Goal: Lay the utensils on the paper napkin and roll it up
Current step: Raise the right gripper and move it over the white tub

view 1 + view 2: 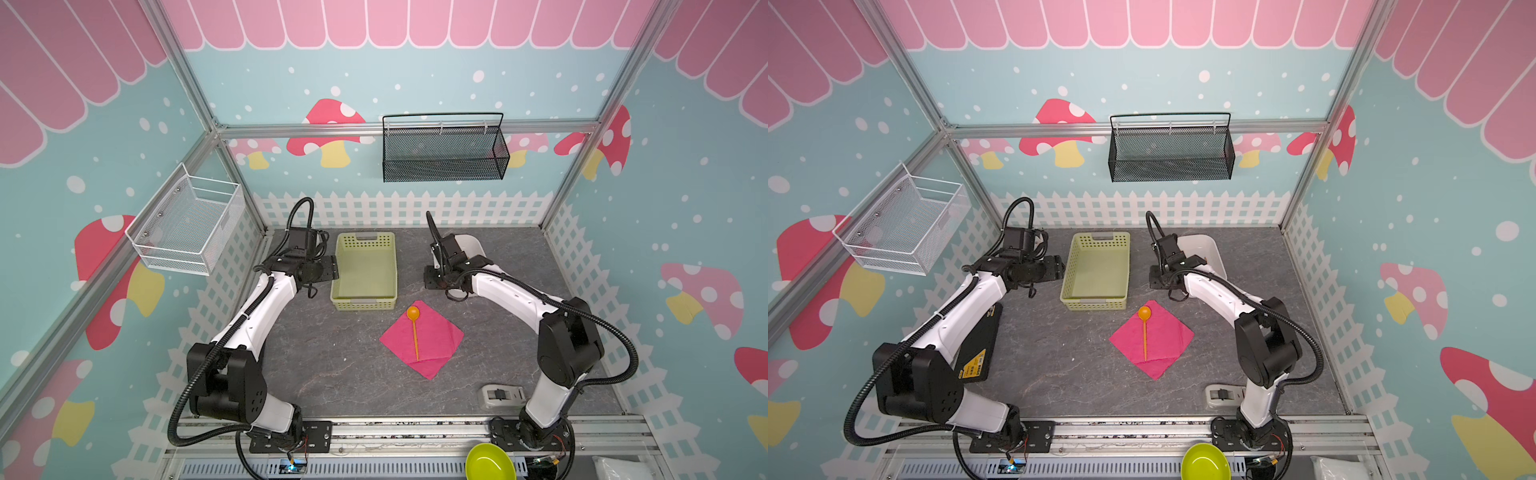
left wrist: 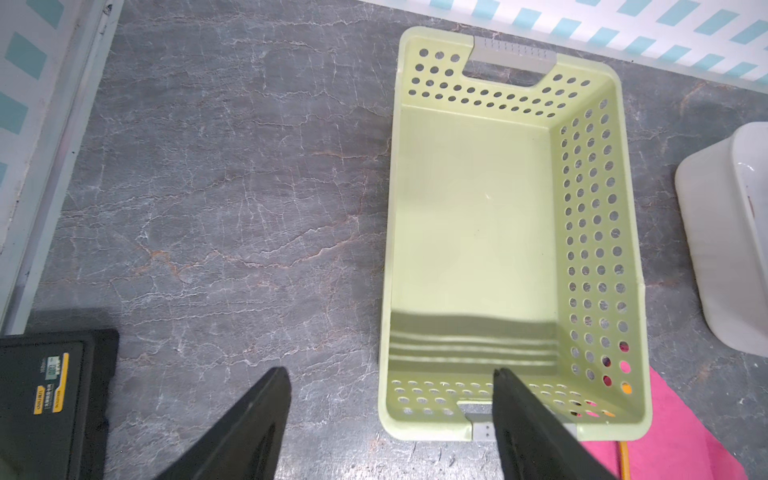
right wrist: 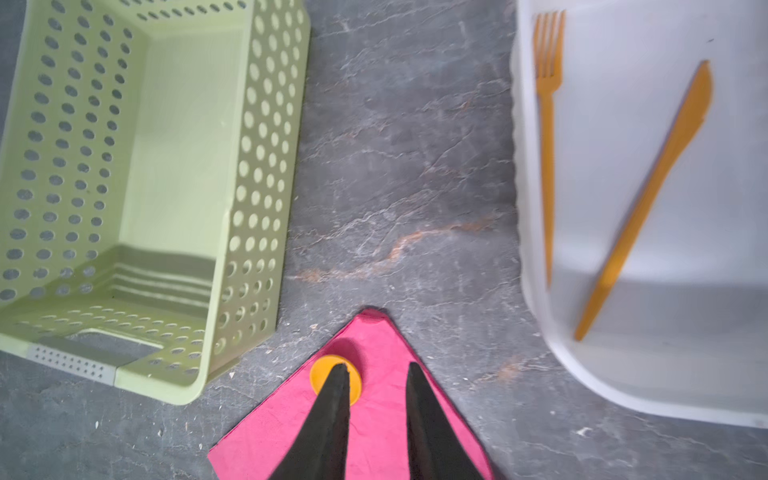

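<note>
We take this for a robot test cell in a lab, aluminium frame across the upper middle, cartoon mushroom-and-fence wall panels on every side, left arm and right arm bolted to a slotted rail along the bottom edge, grey stone-look bench at centre.

A grey stone-patterned table fills the lower centre in both top views. A pale green perforated basket stands at centre, with a white tub to its right. A black mesh basket hangs on the back wall and a white wire basket at left. A black box with a yellow label lies lower left. A lime bowl sits at the bottom edge, with a small grey device above it.
</note>
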You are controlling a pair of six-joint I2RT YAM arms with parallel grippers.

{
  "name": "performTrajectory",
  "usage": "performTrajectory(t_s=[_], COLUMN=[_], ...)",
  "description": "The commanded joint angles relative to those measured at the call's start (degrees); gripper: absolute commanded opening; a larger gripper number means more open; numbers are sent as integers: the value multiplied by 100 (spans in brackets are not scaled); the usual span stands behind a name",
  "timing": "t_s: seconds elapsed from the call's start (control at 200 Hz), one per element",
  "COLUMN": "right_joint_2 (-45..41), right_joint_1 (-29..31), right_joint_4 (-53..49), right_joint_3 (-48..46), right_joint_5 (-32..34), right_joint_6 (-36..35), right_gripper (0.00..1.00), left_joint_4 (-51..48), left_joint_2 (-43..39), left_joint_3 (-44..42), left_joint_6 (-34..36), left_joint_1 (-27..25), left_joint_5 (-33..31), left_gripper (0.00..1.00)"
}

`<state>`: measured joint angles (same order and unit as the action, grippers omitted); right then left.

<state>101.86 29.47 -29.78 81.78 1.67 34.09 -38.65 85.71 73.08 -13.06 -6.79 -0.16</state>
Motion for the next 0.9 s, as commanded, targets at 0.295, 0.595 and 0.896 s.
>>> performTrajectory(t_s=[0.295,0.595,0.896], right_joint_2=[1115,2059,2887], right_joint_1=[-1085,-1433,-1545], right_joint_4=[-733,-966,-1380], right_joint_3=[1257,2152,3230], right_joint_5=[-167,-307,-751], right_joint_6=[-822,-1098,-1470], right_gripper=[26,24,24], left_joint_4=[86,86,83], left_joint_2=[-15,40,57], left_joint_3=[-66,-57,-83], left_joint_6=[-56,-91,-100], left_joint_1=[64,79,92], left_joint_5=[55,103,108], left_gripper=[78,78,78])
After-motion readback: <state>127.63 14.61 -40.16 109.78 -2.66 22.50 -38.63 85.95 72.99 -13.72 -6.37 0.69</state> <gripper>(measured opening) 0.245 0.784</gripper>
